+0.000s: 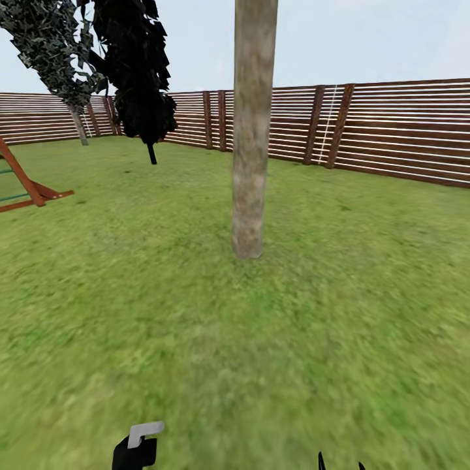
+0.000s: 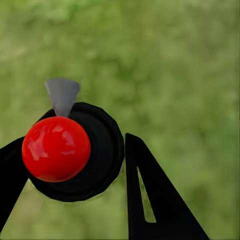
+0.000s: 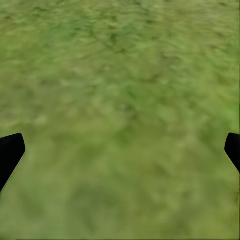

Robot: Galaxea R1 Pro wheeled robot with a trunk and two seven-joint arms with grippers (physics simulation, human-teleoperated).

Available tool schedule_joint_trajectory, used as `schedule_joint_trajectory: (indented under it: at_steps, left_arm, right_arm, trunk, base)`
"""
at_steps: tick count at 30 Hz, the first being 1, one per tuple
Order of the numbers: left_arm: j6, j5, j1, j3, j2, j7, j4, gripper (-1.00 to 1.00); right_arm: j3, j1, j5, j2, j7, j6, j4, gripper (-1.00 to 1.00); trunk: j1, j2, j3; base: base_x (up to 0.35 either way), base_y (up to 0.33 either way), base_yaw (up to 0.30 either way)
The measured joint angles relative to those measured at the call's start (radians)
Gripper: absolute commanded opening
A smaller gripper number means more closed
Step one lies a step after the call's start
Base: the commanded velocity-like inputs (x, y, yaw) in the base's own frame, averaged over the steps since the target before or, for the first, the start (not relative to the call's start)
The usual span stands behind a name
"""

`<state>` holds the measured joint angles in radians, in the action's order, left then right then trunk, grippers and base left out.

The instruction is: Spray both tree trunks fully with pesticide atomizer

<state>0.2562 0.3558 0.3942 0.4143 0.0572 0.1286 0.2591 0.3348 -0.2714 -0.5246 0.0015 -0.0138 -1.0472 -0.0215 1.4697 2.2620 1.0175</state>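
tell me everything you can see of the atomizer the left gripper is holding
The atomizer sits between the left gripper's two dark fingers, so it is held, off the grass. In the left wrist view it shows a round black body, a glossy red ball on top of it and a grey wedge-shaped nozzle sticking out beyond. In the head view its black body and pale grey angled spout peek in at the bottom edge, facing the tree trunk ahead.

green lawn, slatted wooden fence, pale sky
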Motion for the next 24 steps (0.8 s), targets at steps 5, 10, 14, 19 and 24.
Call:
schedule_joint_trajectory:
  at_steps: [5, 10, 14, 19, 24]
  left_arm:
    - [0.0, 0.0, 0.0, 0.0, 0.0, 0.0, 0.0, -1.0]
    - [0.0, -0.004, 0.0, 0.002, 0.0, 0.001, -0.002, -1.0]
    - [0.0, -0.005, 0.0, 0.0, 0.002, -0.001, -0.004, -1.0]
    - [0.0, -0.005, 0.0, 0.0, 0.004, -0.002, -0.006, -1.0]
    - [0.0, -0.004, 0.0, 0.0, 0.004, 0.0, -0.006, -1.0]
  right_arm:
    - [0.0, 0.0, 0.0, 0.0, 0.0, 0.0, 0.0, 1.0]
    - [0.0, 0.0, 0.0, 0.0, 0.0, 0.0, 0.0, 1.0]
    - [0.0, 0.0, 0.0, 0.0, 0.0, 0.0, 0.0, 1.0]
    - [0.0, 0.0, -0.002, 0.004, 0.001, 0.0, 0.0, 1.0]
    - [-0.008, 0.0, -0.008, -0.012, -0.001, 0.0, -0.006, 1.0]
  trunk:
    - [0.0, 0.0, 0.0]
    - [0.0, 0.0, 0.0]
    - [0.0, 0.0, 0.0]
    - [0.0, 0.0, 0.0]
    - [0.0, 0.0, 0.0]
  base:
    - [0.341, 0.0, 0.0]
    - [0.341, 0.0, 0.0]
    - [0.341, 0.0, 0.0]
    - [0.341, 0.0, 0.0]
    - [0.341, 0.0, 0.0]
